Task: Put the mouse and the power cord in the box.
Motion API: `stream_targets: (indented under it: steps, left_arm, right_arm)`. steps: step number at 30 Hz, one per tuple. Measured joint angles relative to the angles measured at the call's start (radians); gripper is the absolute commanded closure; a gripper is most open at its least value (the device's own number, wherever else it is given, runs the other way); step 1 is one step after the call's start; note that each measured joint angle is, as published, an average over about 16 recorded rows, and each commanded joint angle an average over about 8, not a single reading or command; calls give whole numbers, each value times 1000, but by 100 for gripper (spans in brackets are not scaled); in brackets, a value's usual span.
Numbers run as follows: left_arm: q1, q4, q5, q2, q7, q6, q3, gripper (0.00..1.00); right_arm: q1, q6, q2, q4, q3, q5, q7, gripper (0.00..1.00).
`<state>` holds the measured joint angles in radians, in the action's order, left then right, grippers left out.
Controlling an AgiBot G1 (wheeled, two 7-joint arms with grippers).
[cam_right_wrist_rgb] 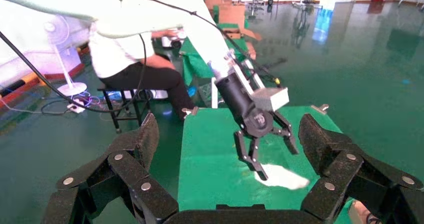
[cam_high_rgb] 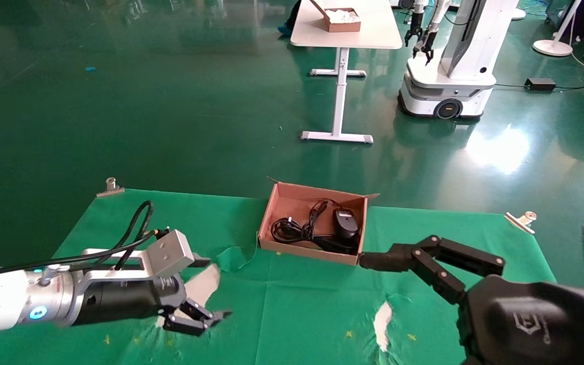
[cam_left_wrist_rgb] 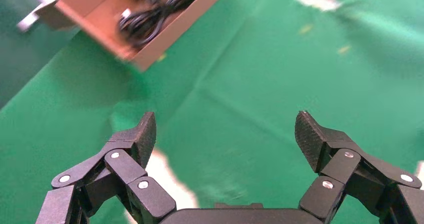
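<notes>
The brown cardboard box (cam_high_rgb: 277, 203) stands at the far middle of the green-covered table. Inside it the black mouse (cam_high_rgb: 346, 223) lies at the right end, and the looped power cord (cam_high_rgb: 292, 230) lies to its left. The left wrist view shows the box (cam_left_wrist_rgb: 172, 36) with the power cord (cam_left_wrist_rgb: 145, 21) in it. My left gripper (cam_high_rgb: 213, 289) (cam_left_wrist_rgb: 226, 121) is open and empty, low over the cloth, left of and nearer than the box. My right gripper (cam_high_rgb: 380, 261) (cam_right_wrist_rgb: 228, 124) is open and empty, its tip beside the box's near right corner.
The green cloth has white torn patches (cam_high_rgb: 382, 318) (cam_high_rgb: 206, 284). Metal clips (cam_high_rgb: 109, 186) (cam_high_rgb: 521, 219) hold its far corners. Beyond are a white table (cam_high_rgb: 345, 38) with a smaller box (cam_high_rgb: 341, 20), another robot (cam_high_rgb: 449, 66), and a seated person (cam_right_wrist_rgb: 135, 58).
</notes>
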<state>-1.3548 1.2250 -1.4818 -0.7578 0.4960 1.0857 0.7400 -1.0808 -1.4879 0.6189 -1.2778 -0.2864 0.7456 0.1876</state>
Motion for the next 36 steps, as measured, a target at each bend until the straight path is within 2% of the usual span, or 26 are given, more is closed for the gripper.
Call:
stream_targets:
  steps: [25, 30, 36]
  left_arm:
    - [251, 53, 675, 131, -275, 367, -413, 0]
    - [281, 60, 756, 147, -305, 411, -462, 0]
    - [294, 62, 791, 154, -317, 429, -483, 0]
  right_arm:
    - [6, -8, -9, -6, 5, -17, -1, 0]
    - [6, -8, -9, -6, 5, -18, -1, 0]
    - [7, -9, -10, -6, 5, -19, -2, 0]
